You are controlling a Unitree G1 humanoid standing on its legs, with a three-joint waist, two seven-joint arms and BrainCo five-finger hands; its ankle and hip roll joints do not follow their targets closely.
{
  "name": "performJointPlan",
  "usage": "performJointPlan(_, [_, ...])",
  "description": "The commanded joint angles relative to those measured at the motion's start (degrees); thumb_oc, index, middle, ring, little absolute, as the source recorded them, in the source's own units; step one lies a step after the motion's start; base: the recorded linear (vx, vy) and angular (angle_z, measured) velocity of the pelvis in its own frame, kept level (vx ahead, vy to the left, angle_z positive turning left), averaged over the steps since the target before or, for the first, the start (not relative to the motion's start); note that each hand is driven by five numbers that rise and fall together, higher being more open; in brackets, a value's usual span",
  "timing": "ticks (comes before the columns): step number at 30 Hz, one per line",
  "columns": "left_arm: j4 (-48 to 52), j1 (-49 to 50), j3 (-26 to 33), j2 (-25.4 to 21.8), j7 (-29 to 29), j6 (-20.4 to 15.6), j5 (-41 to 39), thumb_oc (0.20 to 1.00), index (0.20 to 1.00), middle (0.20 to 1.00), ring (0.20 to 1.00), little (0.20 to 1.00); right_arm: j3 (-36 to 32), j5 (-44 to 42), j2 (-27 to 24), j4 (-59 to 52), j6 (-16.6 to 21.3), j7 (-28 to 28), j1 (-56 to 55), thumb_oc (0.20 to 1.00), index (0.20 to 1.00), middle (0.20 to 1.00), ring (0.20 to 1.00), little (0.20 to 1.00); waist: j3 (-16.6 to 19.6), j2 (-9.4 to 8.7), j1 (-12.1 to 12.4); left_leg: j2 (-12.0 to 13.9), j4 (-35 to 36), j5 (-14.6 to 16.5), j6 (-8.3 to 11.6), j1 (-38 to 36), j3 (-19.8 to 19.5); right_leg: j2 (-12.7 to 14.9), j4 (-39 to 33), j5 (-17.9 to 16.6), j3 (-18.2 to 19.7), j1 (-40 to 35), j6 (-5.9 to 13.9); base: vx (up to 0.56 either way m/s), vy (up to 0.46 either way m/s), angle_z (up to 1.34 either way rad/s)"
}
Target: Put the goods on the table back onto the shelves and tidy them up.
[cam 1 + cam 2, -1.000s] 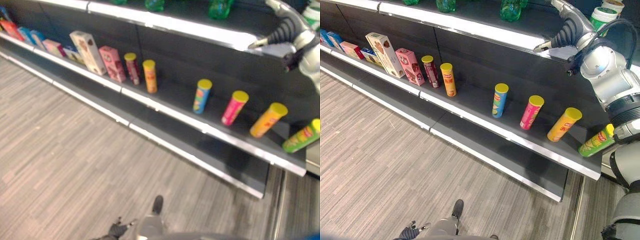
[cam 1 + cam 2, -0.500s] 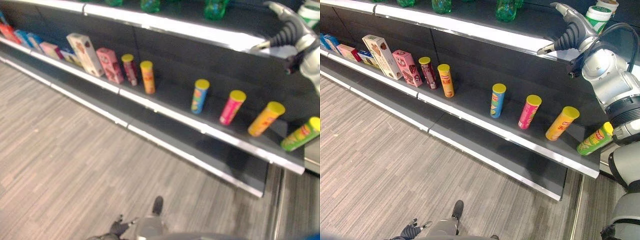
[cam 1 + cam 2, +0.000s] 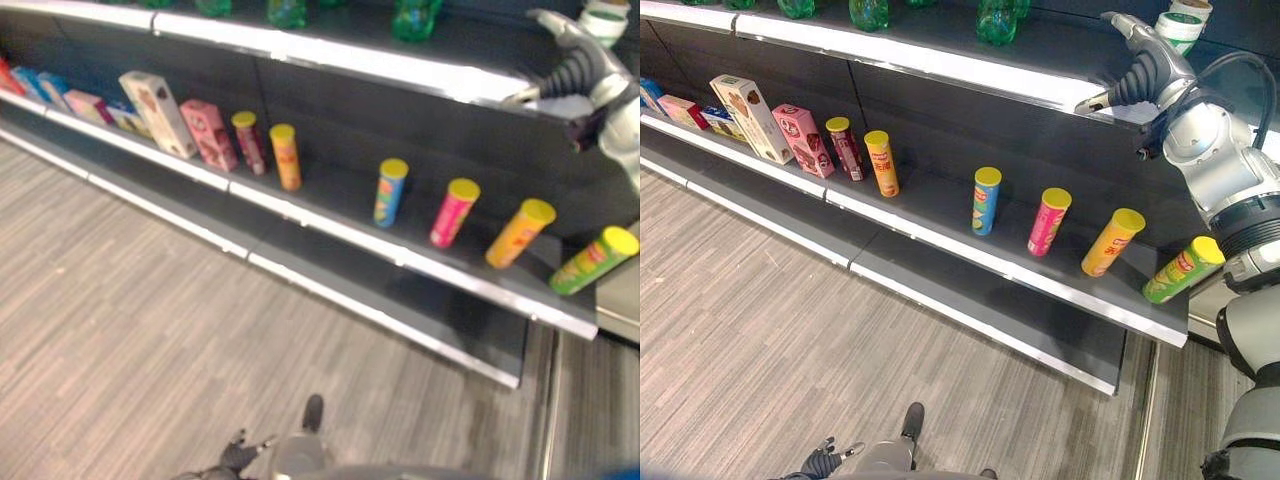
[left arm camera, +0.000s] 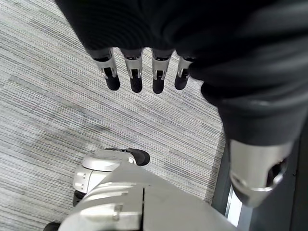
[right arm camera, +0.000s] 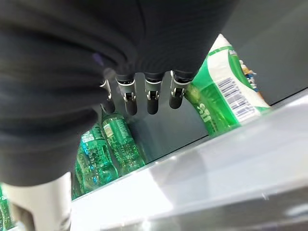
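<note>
My right hand (image 3: 1143, 66) is raised at the upper shelf's (image 3: 940, 62) right end, fingers straight and nothing in it. Just past its fingers (image 5: 150, 95) stands a green and white canister (image 5: 226, 89), also visible at the far right of that shelf (image 3: 1178, 28). Green bottles (image 5: 108, 149) stand further along the same shelf. On the middle shelf (image 3: 970, 255) stand a blue tube (image 3: 986, 200), a pink tube (image 3: 1049, 221), an orange tube (image 3: 1112, 241) and a green tube (image 3: 1182, 270). My left hand (image 4: 136, 72) hangs low over the floor, open and empty.
Further left on the middle shelf are an orange tube (image 3: 880, 163), a dark red tube (image 3: 845, 148), a pink box (image 3: 799, 139), a tall white box (image 3: 744, 118) and smaller boxes. A lower shelf (image 3: 980, 310) juts out over the grey plank floor (image 3: 790, 330).
The whole picture has shifted a little leftward as the camera moved. My right hand stays at the upper shelf's right end; the goods on the shelves have not moved.
</note>
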State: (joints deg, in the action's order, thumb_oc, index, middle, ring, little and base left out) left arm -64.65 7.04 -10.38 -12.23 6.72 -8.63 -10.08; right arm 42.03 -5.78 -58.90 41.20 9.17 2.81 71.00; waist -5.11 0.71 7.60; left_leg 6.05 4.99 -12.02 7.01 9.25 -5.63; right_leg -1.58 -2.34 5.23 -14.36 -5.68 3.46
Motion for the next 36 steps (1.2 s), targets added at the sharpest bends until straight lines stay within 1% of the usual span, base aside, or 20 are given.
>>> performJointPlan(1, [-1.47,-3.39,-0.41,-3.6,0.4,-0.95,0.22,1.0,1.0,1.0,1.0,1.0,-1.75,-1.69,-1.16,0.95,0.43,1.48,0.75,1.0,1.0,1.0,1.0,1.0,-0.23,-5.11,1.03,-3.6,0.01,12.75,0.55,-10.36,4.81,5.57,-2.66,-2.22,7.82,3.08,8.32,0.0,0.0,0.0])
performJointPlan(4, [-1.44,-3.42,-0.38,-3.63,0.39,-0.92,0.28,1.0,1.0,1.0,1.0,1.0,-1.69,-2.06,-1.06,0.58,0.57,1.39,0.73,1.0,1.0,1.0,1.0,1.0,-0.33,-5.1,1.1,-3.58,0.01,12.67,0.56,-10.3,4.87,5.5,-2.65,-2.22,7.75,3.05,8.32,0.0,0.0,0.0])
performJointPlan(9, [-1.44,-3.49,-0.11,-3.71,0.33,-0.91,0.2,1.0,1.0,1.0,1.0,1.0,-0.93,-2.98,-2.18,-5.24,1.55,0.33,1.34,1.0,1.0,1.0,1.0,1.0,-0.29,-5.15,1.11,-3.5,0.01,12.72,0.57,-10.44,4.86,5.53,-2.62,-2.24,7.74,3.04,8.34,0.0,0.0,0.0])
performJointPlan(13, [-1.48,-3.47,0.68,-3.84,0.4,-0.87,0.24,1.0,1.0,1.0,1.0,1.0,-0.37,-3.76,-5.57,-17.42,3.39,-0.1,2.47,1.0,1.0,1.0,1.0,1.0,-0.16,-5.18,0.71,-3.45,0.01,12.81,0.56,-10.51,5.02,5.62,-2.58,-2.26,7.72,3.08,8.49,0.0,0.0,0.0])
performJointPlan(14, [-1.55,-3.43,0.85,-3.87,0.41,-0.8,0.43,1.0,1.0,1.0,1.0,1.0,-0.14,-3.93,-7.36,-22.18,3.92,-0.1,3.45,1.0,1.0,1.0,1.0,1.0,-0.05,-5.18,0.49,-3.47,0.01,12.9,0.55,-10.59,5.09,5.66,-2.54,-2.27,7.73,3.14,8.56,0.0,0.0,0.0])
performJointPlan(16, [-1.61,-3.33,1.48,-3.82,0.51,-0.69,0.91,1.0,1.0,1.0,1.0,1.0,-1.38,-3.94,-9.4,-28.91,4.73,0.12,3.55,1.0,1.0,1.0,1.0,1.0,0.23,-5.15,0.22,-3.45,0.01,13.06,0.53,-10.63,5.16,5.7,-2.54,-2.21,7.85,3.18,8.64,0.0,0.0,0.0])
performJointPlan(17, [-1.61,-3.33,1.45,-3.85,0.52,-0.69,0.92,1.0,1.0,1.0,1.0,1.0,-1.56,-3.92,-9.46,-29.04,4.67,0.11,3.37,1.0,1.0,1.0,1.0,1.0,0.22,-5.18,0.25,-3.44,0.01,13.07,0.53,-10.65,5.15,5.69,-2.53,-2.2,7.85,3.17,8.64,0.0,0.0,0.0])
performJointPlan(18, [-1.84,-3.28,2.09,-3.8,0.47,-0.53,1.31,1.0,1.0,1.0,1.0,1.0,-2.8,-3.29,-11.71,-34.09,5.6,0.66,4.54,1.0,1.0,1.0,1.0,1.0,0.67,-5.3,-0.03,-3.36,0.01,13.28,0.49,-10.88,5.34,5.78,-2.54,-2.18,7.85,3.08,8.8,0.0,0.0,0.0])
performJointPlan(19, [-2.02,-3.19,2.29,-3.69,0.62,-0.55,1.48,1.0,1.0,1.0,1.0,1.0,-3.82,-2.97,-12.65,-35.27,5.8,1.37,4.42,1.0,1.0,1.0,1.0,1.0,0.85,-5.27,-0.19,-3.35,0.01,13.41,0.41,-11.0,5.44,5.82,-2.51,-2.18,7.91,3.06,8.84,0.0,0.041,-0.01])
performJointPlan(20, [-2.12,-3.16,2.48,-3.68,0.63,-0.48,1.66,1.0,1.0,1.0,1.0,1.0,-5.33,-3.05,-13.47,-37.05,5.99,1.97,4.06,1.0,1.0,1.0,1.0,1.0,1.0,-5.36,-0.32,-3.31,0.01,13.51,0.36,-11.11,5.57,5.83,-2.46,-2.16,8.02,3.03,8.88,-0.02,0.062,-0.03])
performJointPlan(21, [-2.08,-3.49,2.81,-3.5,0.72,-0.39,2.15,1.0,1.0,1.0,1.0,1.0,-7.87,-2.68,-15.55,-38.2,6.43,3.81,3.59,1.0,1.0,1.0,1.0,1.0,1.2,-5.35,-0.93,-3.27,0.01,13.66,0.16,-11.29,5.83,5.94,-2.3,-2.36,8.28,3.18,9.1,-0.02,0.053,-0.05])
performJointPlan(22, [-2.09,-3.49,2.74,-3.65,0.72,-0.39,2.16,1.0,1.0,1.0,1.0,1.0,-8.45,-2.63,-15.61,-38.38,6.4,3.79,3.0,1.0,1.0,1.0,1.0,1.0,1.2,-5.49,-0.82,-3.27,0.01,13.67,0.16,-11.31,5.87,5.93,-2.29,-2.36,8.31,3.17,9.1,-0.02,0.054,-0.12])
performJointPlan(23, [-2.08,-3.48,2.98,-3.58,0.75,-0.32,2.36,1.0,1.0,1.0,1.0,1.0,-10.63,-2.4,-16.32,-39.61,6.32,4.5,1.37,1.0,1.0,1.0,1.0,1.0,1.32,-5.41,-1.11,-3.25,0.01,13.77,0.05,-11.37,6.01,5.97,-2.28,-2.43,8.47,3.28,9.18,-0.02,0.045,-0.19])
performJointPlan(26, [-1.94,-3.45,3.56,-3.35,0.62,-0.12,3.4,1.0,1.0,1.0,1.0,1.0,-21.43,-1.2,-18.75,-43.55,6.71,6.72,-7.32,1.0,1.0,1.0,1.0,1.0,1.49,-5.12,-2.51,-3.38,0.01,14.17,-0.61,-11.56,6.73,6.04,-1.93,-2.78,9.61,4.29,9.48,-0.04,0.076,-0.18])
performJointPlan(27, [-1.86,-3.54,3.82,-3.3,0.59,-0.04,3.94,1.0,1.0,1.0,1.0,1.0,-23.67,-1.05,-19.27,-44.25,7.01,7.22,-8.96,1.0,1.0,1.0,1.0,1.0,1.39,-4.97,-3.07,-3.36,0.01,14.13,-0.81,-11.53,7.02,6.13,-1.84,-2.94,10.16,4.73,9.61,-0.07,0.08,-0.3])
performJointPlan(28, [-1.82,-3.63,3.81,-3.61,0.55,-0.01,4.5,1.0,1.0,1.0,1.0,1.0,-27.17,-0.95,-19.91,-44.91,7.12,7.49,-12.31,1.0,1.0,1.0,1.0,1.0,1.32,-5.18,-3.43,-3.44,-0.13,14.26,-1.0,-11.34,7.46,6.17,-1.68,-3.3,10.82,5.47,9.8,-0.09,0.097,-0.37])
performJointPlan(29, [-1.66,-3.7,3.78,-4.02,0.32,-0.02,5.19,1.0,1.0,1.0,1.0,1.0,-30.62,-1.29,-20.73,-45.18,7.27,7.49,-15.98,1.0,1.0,1.0,1.0,1.0,1.09,-5.54,-3.88,-3.62,-0.4,14.47,-1.36,-11.11,8.08,6.31,-1.32,-3.69,11.74,6.31,10.04,-0.1,0.098,-0.37])
performJointPlan(32, [-1.24,-3.99,4.16,-4.49,-0.22,-0.08,6.07,1.0,1.0,1.0,1.0,1.0,-36.55,-2.56,-22.92,-43.94,7.1,7.65,-23.3,1.0,1.0,1.0,1.0,1.0,0.23,-6.04,-6.51,-3.72,-1.24,14.9,-2.04,-10.63,10.37,6.63,-0.1,-5.39,14.24,8.9,11.19,-0.11,0.103,-0.53])
performJointPlan(34, [-0.81,-3.86,4.3,-5.02,-0.61,-0.22,6.74,1.0,1.0,1.0,1.0,1.0,-42.83,-3.76,-23.24,-42.47,7.08,7.99,-30.64,1.0,1.0,1.0,1.0,1.0,-0.57,-6.38,-8.01,-3.33,-1.19,15.34,-2.11,-11.0,12.67,6.09,1.36,-6.23,16.43,10.9,11.54,-0.11,0.085,-0.86])
performJointPlan(36, [0.07,-3.91,4.49,-5.8,-0.92,-0.4,7.19,1.0,1.0,1.0,1.0,1.0,-51.84,-5.07,-22.01,-41.37,7.06,8.74,-40.52,1.0,1.0,1.0,1.0,1.0,-1.04,-7.07,-9.59,-2.85,-0.93,15.06,-2.03,-10.93,15.05,5.17,2.16,-7.25,18.82,13.17,11.54,-0.11,0.036,-1.1])
